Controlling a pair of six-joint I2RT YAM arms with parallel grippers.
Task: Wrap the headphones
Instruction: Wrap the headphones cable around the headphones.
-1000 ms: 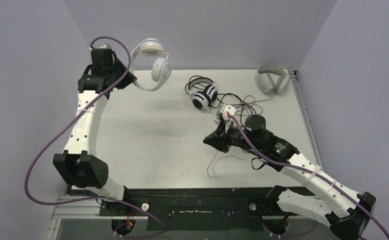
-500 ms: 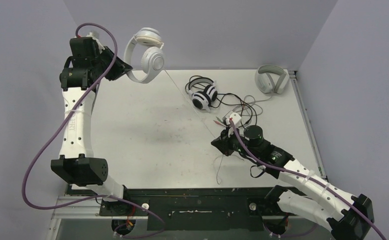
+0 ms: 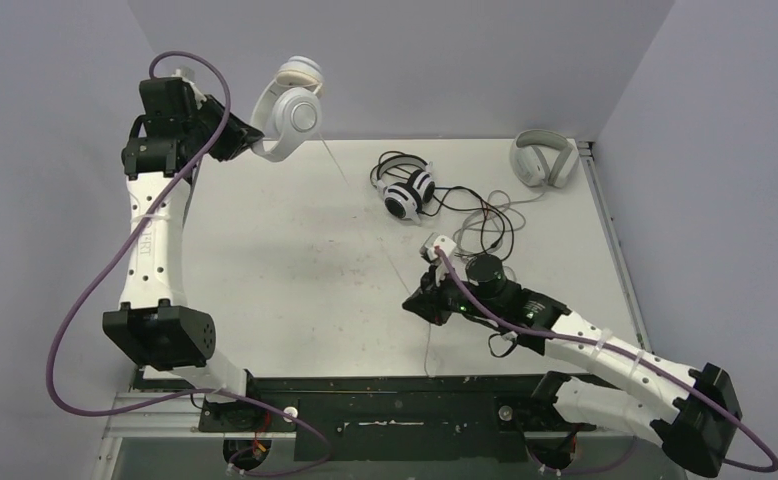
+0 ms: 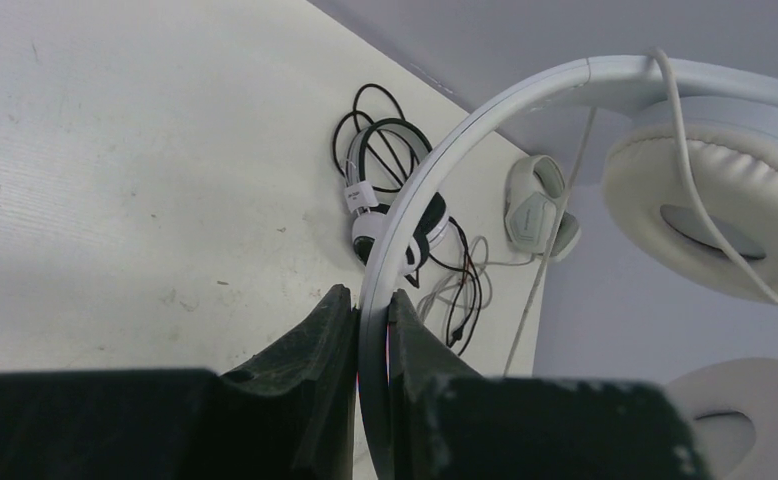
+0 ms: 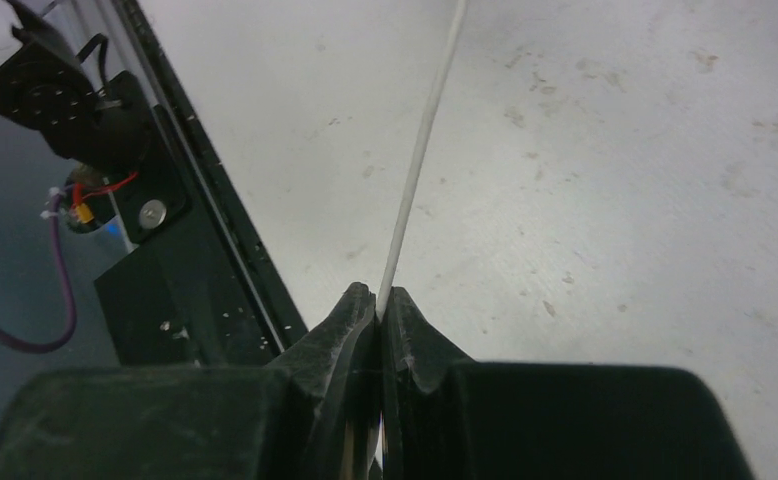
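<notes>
We're looking into robot lab cell: bare lilac walls [image 3: 415, 60], scuffed white table [image 3: 295, 270] (well used), black mounting rail [image 3: 395, 410], purple cable loops [image 3: 51, 372].

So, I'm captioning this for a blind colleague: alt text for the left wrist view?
The left claw pinches the headband of the white headphones, held above the table. Beyond lie a black-and-white headset and a grey pair.

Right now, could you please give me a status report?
Left jaws shut on white headphones, held aloft. Right jaws shut on their thin cable. Black-and-white headset lies near cable's path.
</notes>
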